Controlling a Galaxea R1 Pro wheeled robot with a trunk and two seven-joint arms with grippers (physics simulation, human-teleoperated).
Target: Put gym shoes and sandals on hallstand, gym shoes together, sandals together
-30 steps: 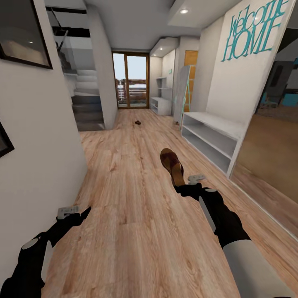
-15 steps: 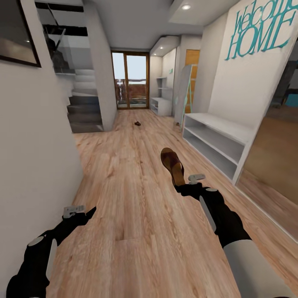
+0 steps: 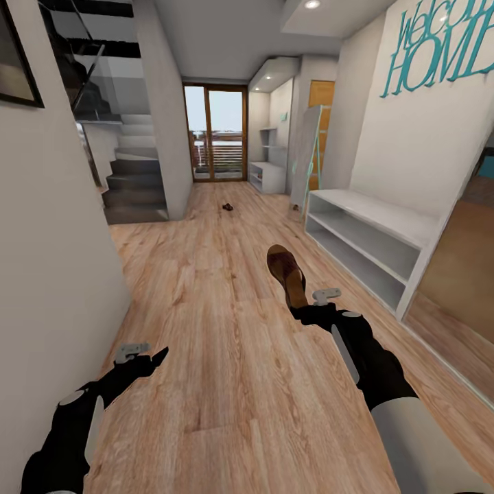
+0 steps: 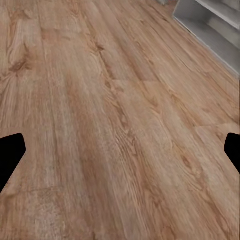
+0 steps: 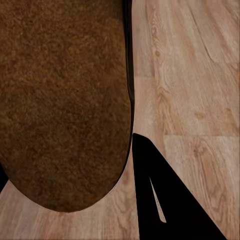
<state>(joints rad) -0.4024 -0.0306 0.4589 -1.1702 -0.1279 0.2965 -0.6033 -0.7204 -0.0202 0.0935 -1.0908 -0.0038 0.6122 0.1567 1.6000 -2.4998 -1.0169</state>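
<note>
Brown leather is showing on the sandal (image 3: 286, 273) that the right tool (image 3: 302, 305) is carrying above the corridor floor (image 3: 206, 274); the sandal is standing out forward from the tool, its upper side facing the head camera with a dark strap across the brown footbed. In the right wrist view the sandal (image 5: 62, 100) is presenting a broad, dark brown, finely grained face with a rounded end, and one black finger (image 5: 165, 200) of the tool is lying just beside its edge. The right tool is pinching the sandal at its near end, jaws closed against it.

The left tool (image 3: 147, 357) is hanging low over the floor near the left wall, holding nothing. In the left wrist view its two black fingertips (image 4: 10, 155) are sitting at opposite edges of the picture, spread wide, with bare planks (image 4: 120, 120) between them.

The hallstand (image 3: 370, 240) is standing against the right wall, ahead and to the right of the held sandal, light grey with a flat top and two long shelves. A small dark brown object (image 3: 227, 205) is lying on the floor well down the corridor; what it is cannot be told at this size
</note>
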